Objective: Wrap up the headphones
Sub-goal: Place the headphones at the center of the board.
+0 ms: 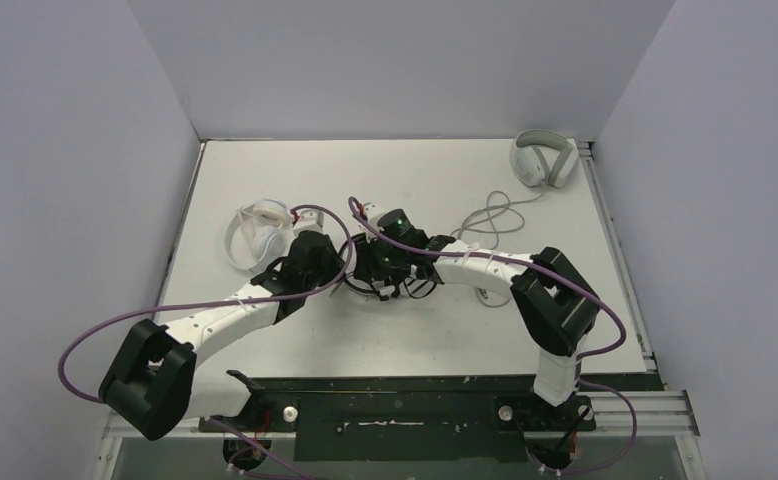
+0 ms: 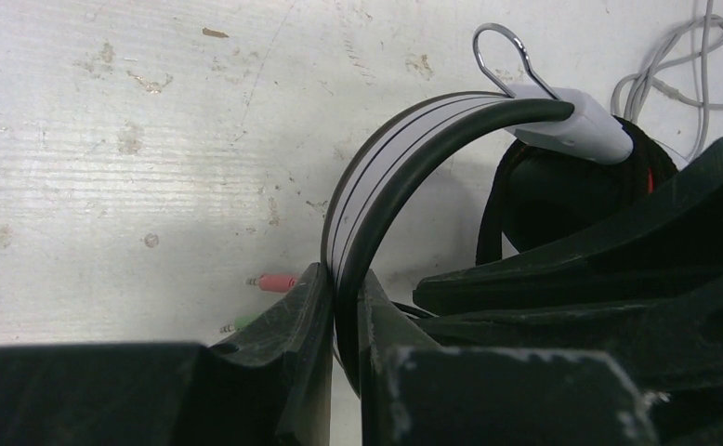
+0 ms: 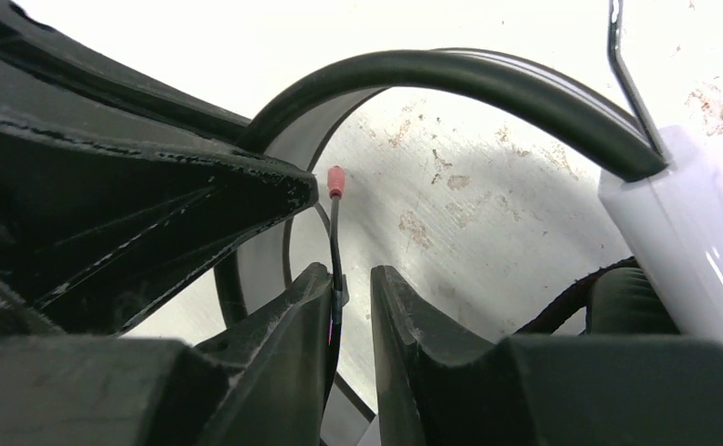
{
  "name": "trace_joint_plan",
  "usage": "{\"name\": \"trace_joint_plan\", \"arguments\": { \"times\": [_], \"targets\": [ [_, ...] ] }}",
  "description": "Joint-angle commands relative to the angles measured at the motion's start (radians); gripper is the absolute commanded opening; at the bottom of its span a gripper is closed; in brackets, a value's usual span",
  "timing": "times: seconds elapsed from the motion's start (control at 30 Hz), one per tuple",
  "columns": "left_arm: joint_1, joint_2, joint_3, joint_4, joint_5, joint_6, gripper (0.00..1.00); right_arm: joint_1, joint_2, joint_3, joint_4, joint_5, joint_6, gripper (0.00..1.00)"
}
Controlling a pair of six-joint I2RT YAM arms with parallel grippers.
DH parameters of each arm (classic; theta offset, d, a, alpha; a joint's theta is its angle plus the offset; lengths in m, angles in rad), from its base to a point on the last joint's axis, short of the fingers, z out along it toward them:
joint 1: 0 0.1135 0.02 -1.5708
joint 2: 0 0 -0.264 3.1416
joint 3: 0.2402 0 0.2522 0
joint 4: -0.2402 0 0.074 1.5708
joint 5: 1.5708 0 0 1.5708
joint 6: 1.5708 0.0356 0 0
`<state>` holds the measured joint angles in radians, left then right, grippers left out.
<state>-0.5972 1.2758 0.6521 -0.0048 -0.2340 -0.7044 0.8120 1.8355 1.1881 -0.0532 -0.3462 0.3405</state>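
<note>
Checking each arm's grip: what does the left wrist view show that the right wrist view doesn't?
Left wrist only: left gripper clamped on the black-and-white headset's curved headband; green plug; looped grey cable. Right wrist only: thin black cable running between the parted fingers of the right gripper. Both: headband, white plastic slider, pink plug.

Bright even light, soft shadows, slight glare — near jaws blurred
</note>
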Motion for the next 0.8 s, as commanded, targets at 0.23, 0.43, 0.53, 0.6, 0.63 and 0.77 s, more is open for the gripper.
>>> {"name": "trace_joint_plan", "arguments": {
  "times": [0.23,0.43,0.53,0.6,0.63,0.77],
  "targets": [
    [0.060,-0.015,0.079,0.055,0.120,-0.092,0.00,-0.020,-0.137,0.002,0.056,0.022,-0.032,0.37],
    [0.077,-0.015,0.092,0.033,0.137,-0.102,0.00,-0.023,-0.192,0.006,0.056,0.019,-0.038,0.52],
    [0.084,-0.016,0.100,0.024,0.146,-0.108,0.00,-0.025,-0.216,0.012,0.056,0.020,-0.041,0.62],
    [0.089,-0.018,0.106,0.017,0.151,-0.109,0.00,-0.025,-0.229,0.017,0.042,0.019,-0.044,0.67],
    [0.091,-0.019,0.109,0.013,0.152,-0.110,0.00,-0.028,-0.236,0.019,0.032,0.020,-0.047,0.69],
    [0.106,-0.025,0.120,0.006,0.163,-0.113,0.00,-0.031,-0.258,0.023,0.027,0.018,-0.052,0.77]
  ]
}}
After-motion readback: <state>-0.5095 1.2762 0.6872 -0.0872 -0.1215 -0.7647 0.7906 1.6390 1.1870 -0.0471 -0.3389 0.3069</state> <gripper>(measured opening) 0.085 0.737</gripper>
